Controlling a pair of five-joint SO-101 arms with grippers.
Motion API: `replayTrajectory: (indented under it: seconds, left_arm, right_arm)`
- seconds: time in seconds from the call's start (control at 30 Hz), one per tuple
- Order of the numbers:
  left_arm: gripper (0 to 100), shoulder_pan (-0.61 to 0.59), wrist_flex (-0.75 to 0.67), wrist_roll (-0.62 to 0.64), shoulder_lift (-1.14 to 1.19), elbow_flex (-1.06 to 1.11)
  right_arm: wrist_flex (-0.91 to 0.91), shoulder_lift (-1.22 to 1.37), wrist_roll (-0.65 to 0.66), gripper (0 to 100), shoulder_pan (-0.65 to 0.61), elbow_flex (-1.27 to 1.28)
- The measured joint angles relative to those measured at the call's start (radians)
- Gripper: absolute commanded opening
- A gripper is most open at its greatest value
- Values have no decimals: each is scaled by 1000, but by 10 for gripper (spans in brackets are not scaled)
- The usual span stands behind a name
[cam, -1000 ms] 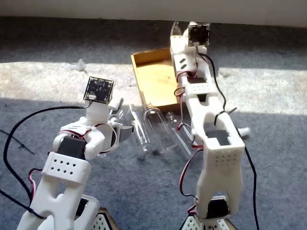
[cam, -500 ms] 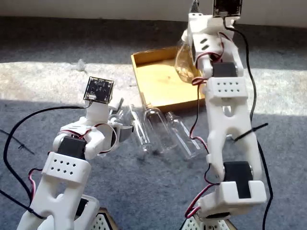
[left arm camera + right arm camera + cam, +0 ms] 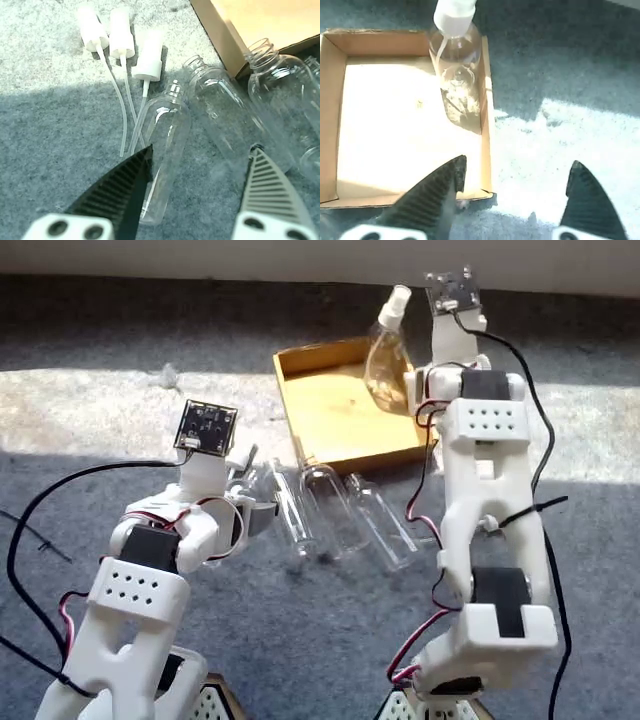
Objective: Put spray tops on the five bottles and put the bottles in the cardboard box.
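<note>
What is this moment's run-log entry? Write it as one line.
capped bottle: upright in cardboard box | right gripper: open, beside box | left gripper: open, over uncapped bottles on carpet | three spray tops: loose

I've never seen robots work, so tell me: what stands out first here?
A capped bottle stands in the box, near one wall. Before the box, empty bottles lie side by side on the carpet, with the open left end effector above them and three loose spray tops beside them.
</note>
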Motion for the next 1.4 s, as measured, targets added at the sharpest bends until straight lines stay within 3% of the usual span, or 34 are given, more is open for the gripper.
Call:
replayTrajectory:
  seconds: [0.33,0.93,1.17,1.4]
  left_arm:
    - [281,2,0,0,0,0]
    - [281,2,0,0,0,0]
    - [281,2,0,0,0,0]
    - [281,2,0,0,0,0]
  right_arm:
    - [6,290,-6,256,-3,-135]
    - [6,402,-61,252,3,-146]
    - [6,407,-87,142,15,-146]
    - [6,407,-91,135,17,-146]
